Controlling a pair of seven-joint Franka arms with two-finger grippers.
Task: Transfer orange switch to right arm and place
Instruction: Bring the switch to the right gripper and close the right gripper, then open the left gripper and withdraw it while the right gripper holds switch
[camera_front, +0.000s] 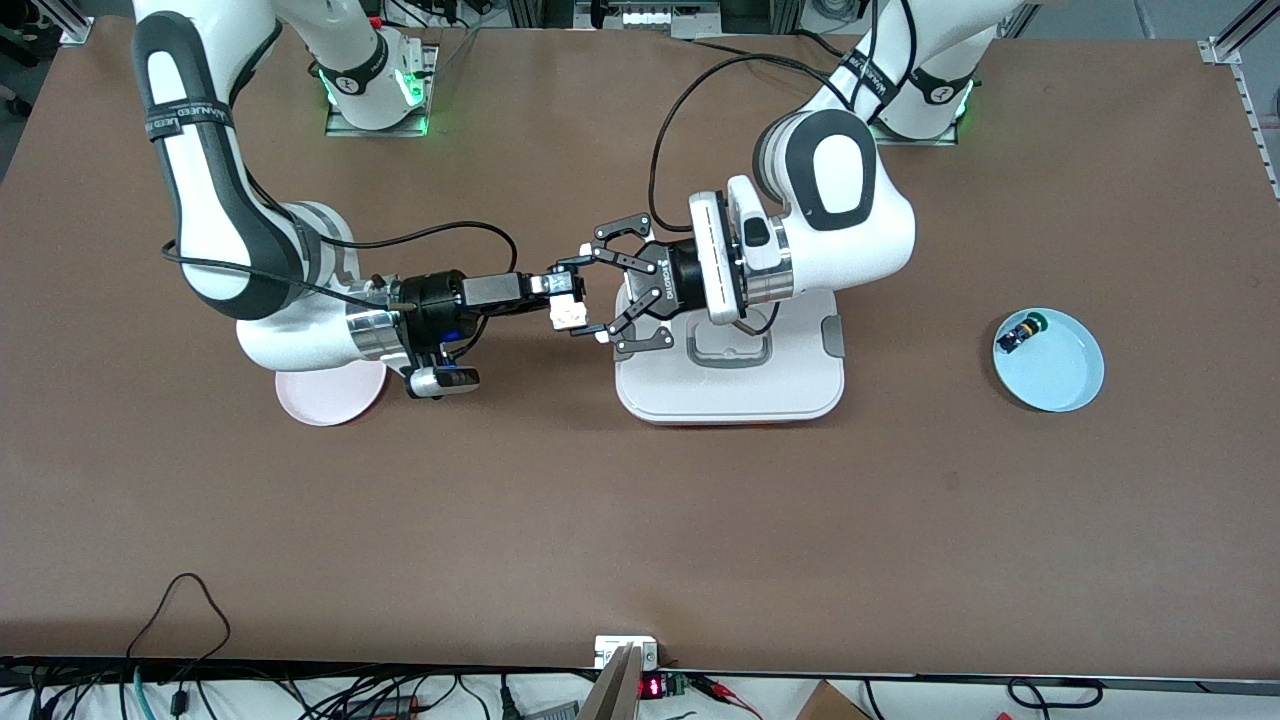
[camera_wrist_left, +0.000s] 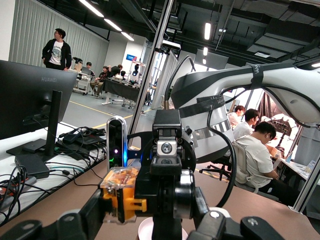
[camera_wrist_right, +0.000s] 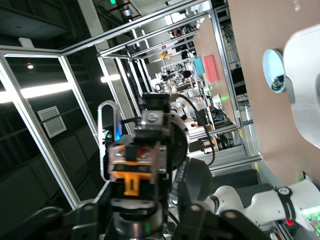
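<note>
The orange switch (camera_front: 568, 313) is held in the air over bare table, between the pink plate and the white lidded box. My right gripper (camera_front: 562, 290), slim and black, is closing on it. The left wrist view shows its orange body (camera_wrist_left: 120, 192) at those fingers. It also shows in the right wrist view (camera_wrist_right: 134, 170). My left gripper (camera_front: 594, 292), with wide linkage fingers (camera_wrist_left: 92, 212), is holding it. Its tips stand on either side of the switch's end, facing the right gripper.
A pink plate (camera_front: 330, 400) lies under the right arm's wrist. A white lidded box (camera_front: 730, 395) lies under the left arm's wrist. A light blue plate (camera_front: 1065, 375) toward the left arm's end holds a blue-bodied switch with a green cap (camera_front: 1022, 330).
</note>
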